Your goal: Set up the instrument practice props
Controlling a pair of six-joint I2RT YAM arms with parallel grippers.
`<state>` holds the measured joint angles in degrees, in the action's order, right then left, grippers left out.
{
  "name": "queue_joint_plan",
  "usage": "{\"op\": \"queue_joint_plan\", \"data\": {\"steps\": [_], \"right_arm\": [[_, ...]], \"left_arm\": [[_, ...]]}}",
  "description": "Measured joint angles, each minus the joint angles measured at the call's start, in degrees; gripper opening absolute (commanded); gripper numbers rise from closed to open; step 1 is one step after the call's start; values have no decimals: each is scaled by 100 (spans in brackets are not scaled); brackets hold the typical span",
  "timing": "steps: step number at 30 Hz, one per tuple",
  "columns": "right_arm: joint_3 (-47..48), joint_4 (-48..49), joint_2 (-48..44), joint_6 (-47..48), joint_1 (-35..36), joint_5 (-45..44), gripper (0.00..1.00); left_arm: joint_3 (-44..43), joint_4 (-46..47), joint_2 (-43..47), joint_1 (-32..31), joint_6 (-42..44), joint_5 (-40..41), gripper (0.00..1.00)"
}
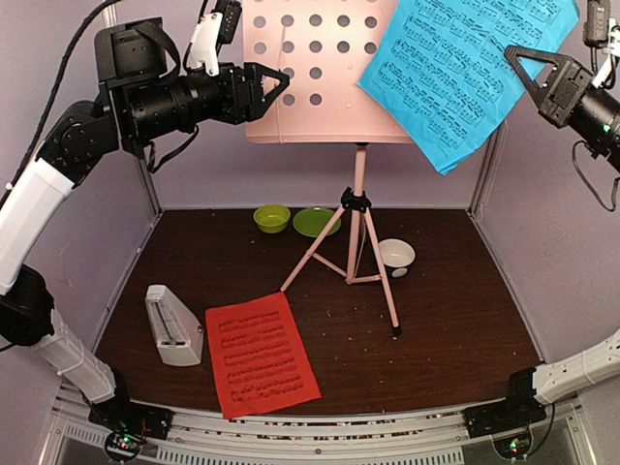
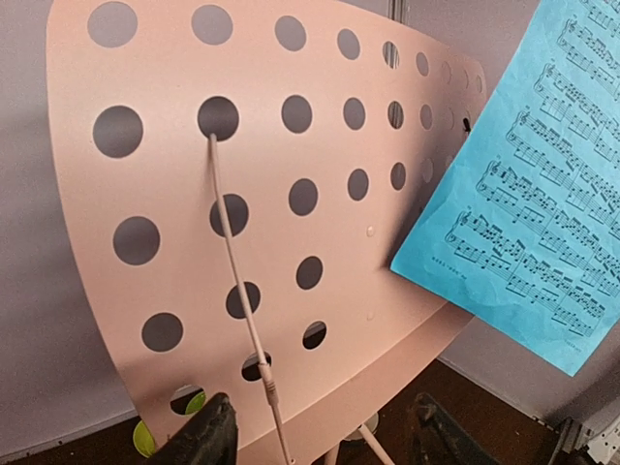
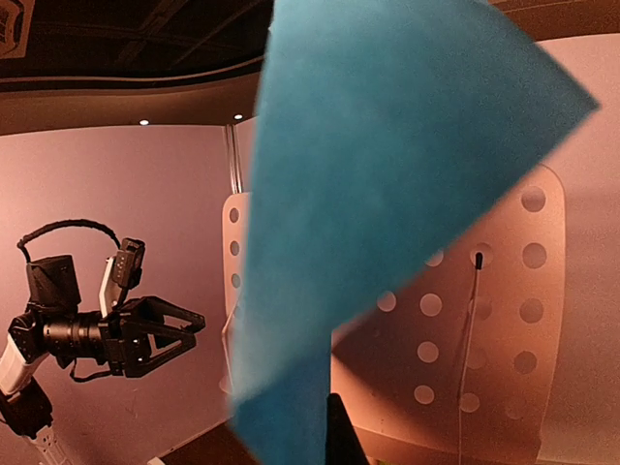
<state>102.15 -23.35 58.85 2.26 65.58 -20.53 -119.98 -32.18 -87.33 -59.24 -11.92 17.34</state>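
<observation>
Two claws raised | left gripper (image 1: 279,87): jaws apart, empty, beside music stand (image 1: 310,97) left rim | right gripper (image 1: 513,56): clamped on blue page (image 1: 455,68) at stand's upper right | red page (image 1: 260,354), metronome (image 1: 172,325): side by side, table (image 1: 455,320) front-left

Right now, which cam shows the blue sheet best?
Top external: the blue sheet shows nearly whole, print legible, overlapping the music stand. Left wrist shows its lower part, cropped at the right; right wrist sees only its blurred blank back.
</observation>
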Motion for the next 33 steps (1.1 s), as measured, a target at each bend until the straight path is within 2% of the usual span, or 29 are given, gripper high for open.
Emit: {"op": "queue_joint_plan", "data": {"steps": [9, 13, 21, 33], "right_arm": [[516, -109, 625, -267, -649, 763, 0], [798, -199, 826, -328, -817, 1016, 0], [1279, -378, 1207, -516, -1209, 1268, 0], [1609, -560, 1775, -704, -1451, 1558, 0]], "left_arm": [[-243, -162, -278, 0, 0, 516, 62], [-380, -216, -417, -2, 4, 667, 58], [-796, -181, -846, -2, 140, 822, 41], [-778, 203, -883, -2, 422, 1150, 9]]}}
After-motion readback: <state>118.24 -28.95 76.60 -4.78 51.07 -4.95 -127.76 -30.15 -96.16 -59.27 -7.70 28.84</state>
